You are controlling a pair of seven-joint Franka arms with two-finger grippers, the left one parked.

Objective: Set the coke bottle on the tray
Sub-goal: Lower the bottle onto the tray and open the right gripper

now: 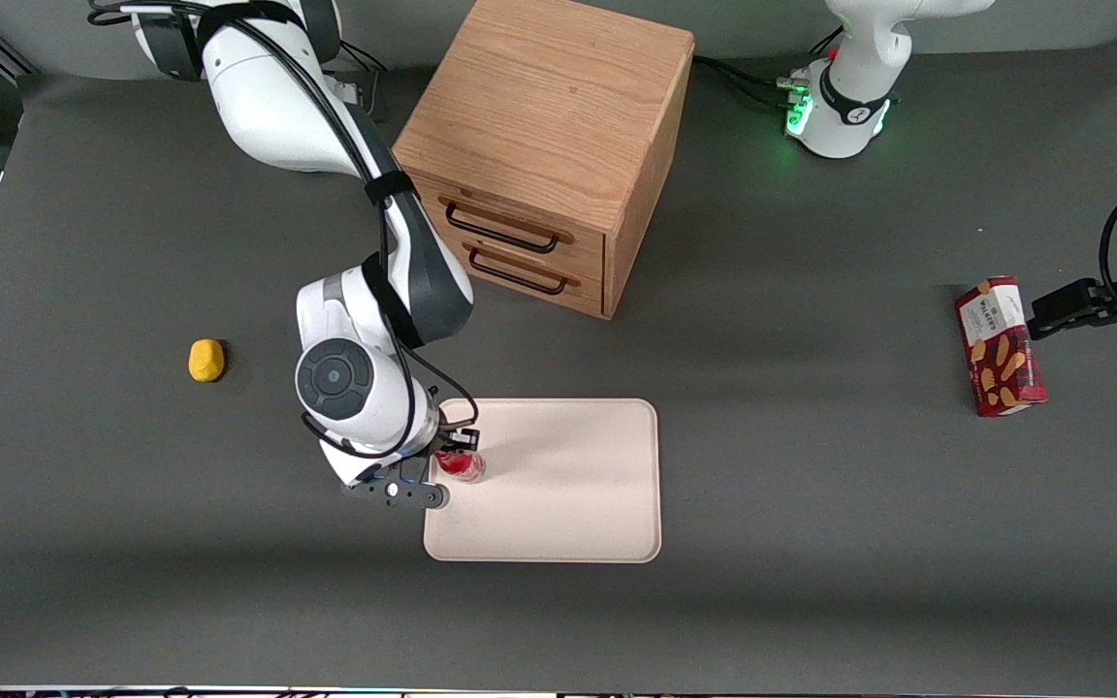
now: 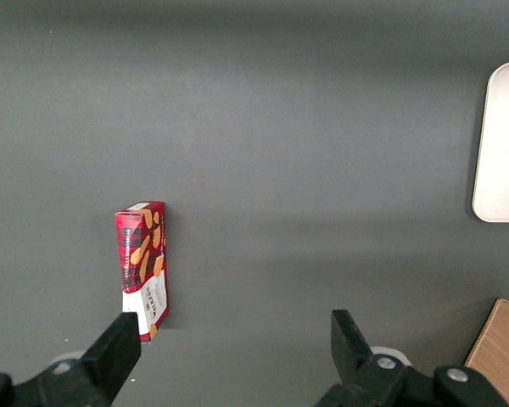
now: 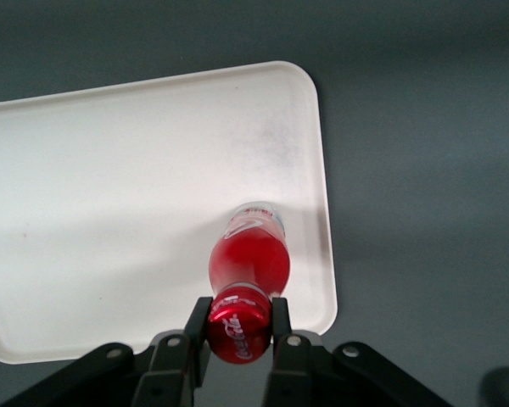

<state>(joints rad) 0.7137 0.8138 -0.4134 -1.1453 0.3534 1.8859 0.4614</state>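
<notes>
The coke bottle (image 3: 248, 259) is being held upright by its red cap in the clamped hand (image 3: 240, 326), its base over the tray (image 3: 110, 212) near the rim.

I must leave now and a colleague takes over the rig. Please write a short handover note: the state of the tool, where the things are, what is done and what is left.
Tool: shut on the bottle at its cap, over the tray's edge toward the working arm's end.
Bottle: upright, base at or just above the tray; contact cannot be told.
Done: bottle picked up and brought over the tray.
Left: set down if needed, open, lift away.
</notes>
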